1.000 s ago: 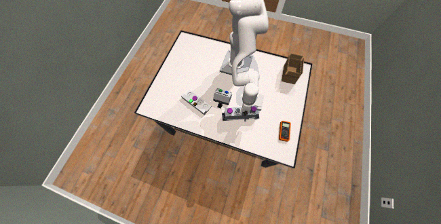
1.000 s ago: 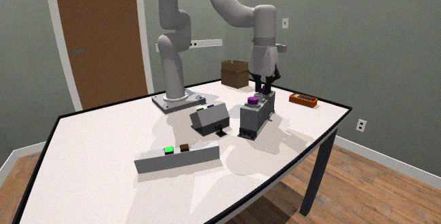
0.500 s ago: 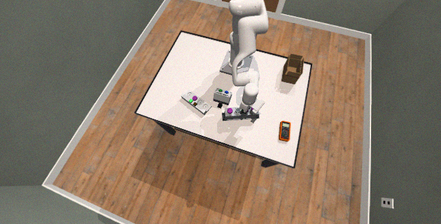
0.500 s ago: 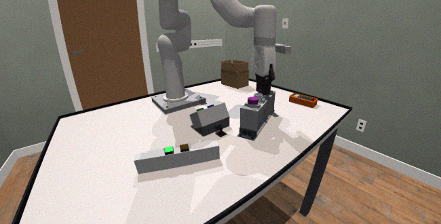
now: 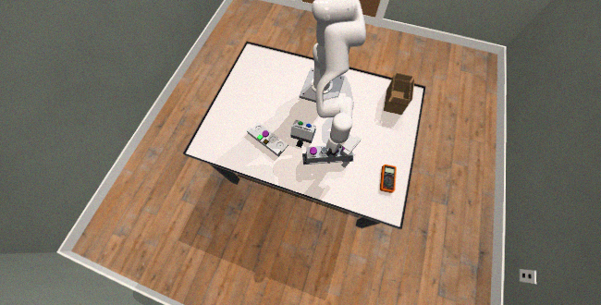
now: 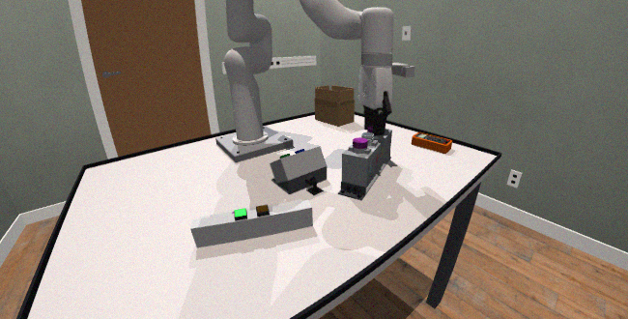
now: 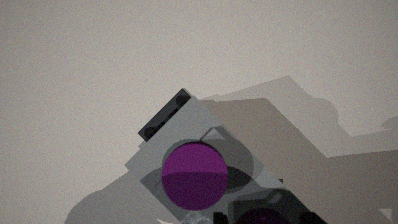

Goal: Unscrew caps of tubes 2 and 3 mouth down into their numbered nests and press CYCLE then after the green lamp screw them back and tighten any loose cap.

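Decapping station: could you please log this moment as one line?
hand: open, low over decapping station | cap tray: one purple cap nested | green lamp: lit

Purple cap (image 7: 194, 175) on grey decapping station (image 6: 358, 168) — orange multimeter (image 5: 387, 177), brown box (image 6: 333, 104), white table (image 6: 145, 192)

We count one arm (image 5: 336, 36), one decapping station (image 6: 365, 163), one cap tray (image 6: 251, 228), one key housing (image 6: 299, 167), one cardboard box (image 6: 334, 104), one orange meter (image 5: 387, 177) and three purple caps in view.
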You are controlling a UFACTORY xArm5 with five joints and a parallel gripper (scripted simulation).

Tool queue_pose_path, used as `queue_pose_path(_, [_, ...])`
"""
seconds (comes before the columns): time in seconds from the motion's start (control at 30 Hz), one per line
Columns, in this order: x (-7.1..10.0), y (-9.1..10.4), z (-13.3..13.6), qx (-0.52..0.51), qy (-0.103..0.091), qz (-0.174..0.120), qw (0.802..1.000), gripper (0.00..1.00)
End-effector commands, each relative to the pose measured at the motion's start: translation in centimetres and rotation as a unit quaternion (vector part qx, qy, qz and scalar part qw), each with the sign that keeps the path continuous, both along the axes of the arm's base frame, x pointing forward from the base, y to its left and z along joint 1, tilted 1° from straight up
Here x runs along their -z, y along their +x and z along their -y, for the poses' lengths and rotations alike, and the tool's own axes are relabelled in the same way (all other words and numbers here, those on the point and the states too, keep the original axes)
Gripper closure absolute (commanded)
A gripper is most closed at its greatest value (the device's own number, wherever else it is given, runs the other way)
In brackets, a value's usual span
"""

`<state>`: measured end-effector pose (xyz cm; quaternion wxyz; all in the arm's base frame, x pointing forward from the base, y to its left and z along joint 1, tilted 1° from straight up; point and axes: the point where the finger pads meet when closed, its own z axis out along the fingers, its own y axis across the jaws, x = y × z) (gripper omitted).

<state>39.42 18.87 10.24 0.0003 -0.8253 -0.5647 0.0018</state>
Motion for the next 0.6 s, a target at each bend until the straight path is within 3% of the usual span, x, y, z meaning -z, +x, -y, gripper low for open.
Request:
queue_pose_path(0.0, [-0.22,0.14,-0.07,-0.123,-0.003,0.003,0.992,0.54])
queue_pose_path(0.2, [-0.22,0.14,-0.07,-0.193,-0.002,0.003,0.981,0.54])
queue_pose_path(0.27, [-0.22,0.14,-0.07,-0.268,-0.002,0.003,0.963,0.54])
queue_pose_path(0.57, [-0.22,0.14,-0.07,-0.432,-0.002,0.002,0.902,0.54])
